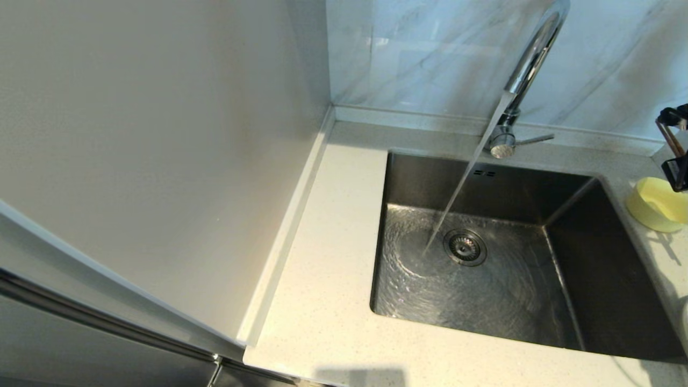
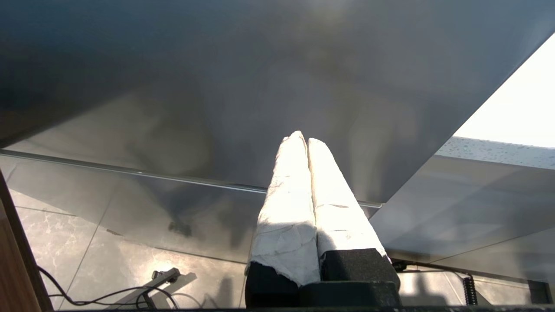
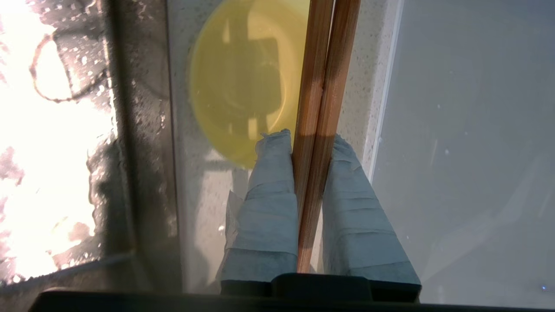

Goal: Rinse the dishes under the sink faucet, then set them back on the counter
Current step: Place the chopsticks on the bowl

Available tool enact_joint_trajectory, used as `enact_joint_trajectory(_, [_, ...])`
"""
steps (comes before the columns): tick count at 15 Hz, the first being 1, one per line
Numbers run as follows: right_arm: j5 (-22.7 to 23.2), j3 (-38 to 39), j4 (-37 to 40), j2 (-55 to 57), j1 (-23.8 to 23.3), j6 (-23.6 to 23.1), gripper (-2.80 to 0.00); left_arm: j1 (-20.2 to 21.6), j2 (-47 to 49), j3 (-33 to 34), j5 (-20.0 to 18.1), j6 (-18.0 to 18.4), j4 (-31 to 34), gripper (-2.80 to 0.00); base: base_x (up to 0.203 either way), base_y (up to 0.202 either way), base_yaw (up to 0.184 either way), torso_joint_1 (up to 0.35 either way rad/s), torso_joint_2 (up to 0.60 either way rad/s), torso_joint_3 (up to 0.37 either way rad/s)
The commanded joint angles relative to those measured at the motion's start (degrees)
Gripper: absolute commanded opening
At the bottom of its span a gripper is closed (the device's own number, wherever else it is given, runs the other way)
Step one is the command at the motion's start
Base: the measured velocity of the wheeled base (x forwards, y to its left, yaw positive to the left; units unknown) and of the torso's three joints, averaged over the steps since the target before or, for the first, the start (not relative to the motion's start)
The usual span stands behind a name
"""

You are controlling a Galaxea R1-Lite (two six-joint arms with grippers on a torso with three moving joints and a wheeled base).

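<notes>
The sink faucet [image 1: 529,64] is running, and its stream [image 1: 457,188] lands beside the drain [image 1: 465,247]. At the far right of the head view, my right gripper [image 1: 676,148] hovers over the counter, shut on the brown chopsticks [image 1: 671,138]. In the right wrist view the chopsticks [image 3: 323,86] are pinched side by side between the taped fingers [image 3: 269,203] of my right gripper [image 3: 310,141]. The pale yellow bowl [image 3: 243,86] sits on the counter [image 3: 360,108] just beneath them, right of the basin; it also shows in the head view as the bowl [image 1: 656,204]. The plate is not clearly in view.
The grey steel basin [image 1: 607,279] is wet, with water rippling across its floor. Cream speckled counter [image 1: 322,269] runs left of it to a tall white panel [image 1: 161,134]. My left gripper [image 2: 303,138] is parked low beside a cabinet front, fingers pressed together.
</notes>
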Motion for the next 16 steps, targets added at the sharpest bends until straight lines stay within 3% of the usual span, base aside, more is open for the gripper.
enact_joint_trajectory(1, [-0.7, 0.0, -0.4, 2.2, 0.0, -0.1, -2.80, 0.0, 0.0, 0.0, 0.0, 0.0, 0.0, -2.80, 0.000, 0.000, 0.000, 0.000, 0.00, 0.000])
enact_joint_trajectory(16, [-4.4, 0.0, -6.9, 7.8, -0.1, -0.1, -2.80, 0.0, 0.0, 0.0, 0.0, 0.0, 0.0, -2.80, 0.000, 0.000, 0.000, 0.000, 0.00, 0.000])
